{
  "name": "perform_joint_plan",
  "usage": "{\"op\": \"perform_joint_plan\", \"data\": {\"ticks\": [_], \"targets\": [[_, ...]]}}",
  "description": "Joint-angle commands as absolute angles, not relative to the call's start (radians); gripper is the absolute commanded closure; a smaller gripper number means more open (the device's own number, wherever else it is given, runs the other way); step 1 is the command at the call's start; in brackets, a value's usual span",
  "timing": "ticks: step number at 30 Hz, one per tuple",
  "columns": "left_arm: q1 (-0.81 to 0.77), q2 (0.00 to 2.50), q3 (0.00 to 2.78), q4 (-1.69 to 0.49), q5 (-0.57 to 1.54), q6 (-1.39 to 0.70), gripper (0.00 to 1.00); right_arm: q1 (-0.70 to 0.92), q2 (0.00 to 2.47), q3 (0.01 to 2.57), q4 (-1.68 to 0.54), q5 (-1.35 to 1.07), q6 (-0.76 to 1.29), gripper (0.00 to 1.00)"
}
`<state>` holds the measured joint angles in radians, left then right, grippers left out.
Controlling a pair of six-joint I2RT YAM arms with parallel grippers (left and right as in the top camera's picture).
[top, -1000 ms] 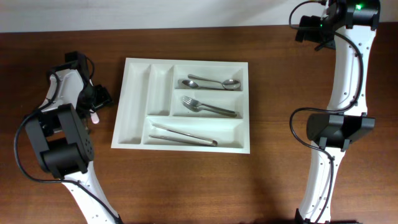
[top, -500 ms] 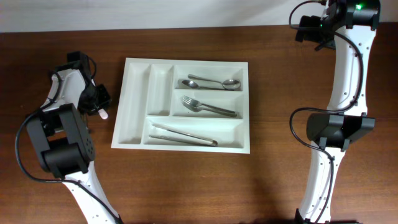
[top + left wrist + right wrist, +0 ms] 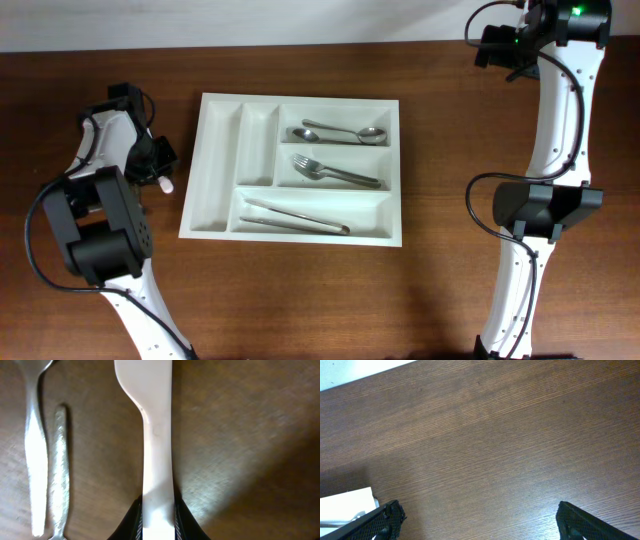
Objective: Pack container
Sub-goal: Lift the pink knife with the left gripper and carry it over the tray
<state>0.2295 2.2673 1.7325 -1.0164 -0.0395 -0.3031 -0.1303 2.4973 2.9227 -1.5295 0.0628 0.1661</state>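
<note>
From above, the tray (image 3: 214,170) lies mid-table, with spoons (image 3: 340,132), a fork (image 3: 335,172) and knives (image 3: 295,217) in its three long compartments. The left gripper (image 3: 160,172) sits just off the tray's left edge, not touching it, with a white utensil (image 3: 166,185) poking out from it. The right gripper (image 3: 497,47) is well apart from the tray, past its far right corner.

At the left wrist, both fingers (image 3: 131,521) press against the handle of the white utensil (image 3: 157,435). Two metal handles (image 3: 36,460) lie beside it on the table (image 3: 250,435).

At the right wrist, the fingers (image 3: 387,520) stand spread wide with only bare wood between them. A corner of the tray (image 3: 345,502) shows near the left finger.
</note>
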Motion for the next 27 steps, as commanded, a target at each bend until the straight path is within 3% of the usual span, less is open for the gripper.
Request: {"op": "perform_joint_plan", "data": {"ticks": [1, 17, 27], "targets": [[0.239, 2.356, 1.748, -1.076, -0.108, -0.301, 0.98, -0.125, 2.481, 2.932, -1.529, 0.067, 0.177, 0.01], [0.228, 2.356, 2.214, -1.357, -0.144, -0.253, 0.98, -0.125, 2.481, 2.932, -1.529, 0.067, 0.177, 0.01], [0.082, 2.356, 2.316, -1.446, -0.029, -0.069, 0.98, -0.125, 2.481, 2.932, -1.529, 0.067, 0.178, 0.01]]}}
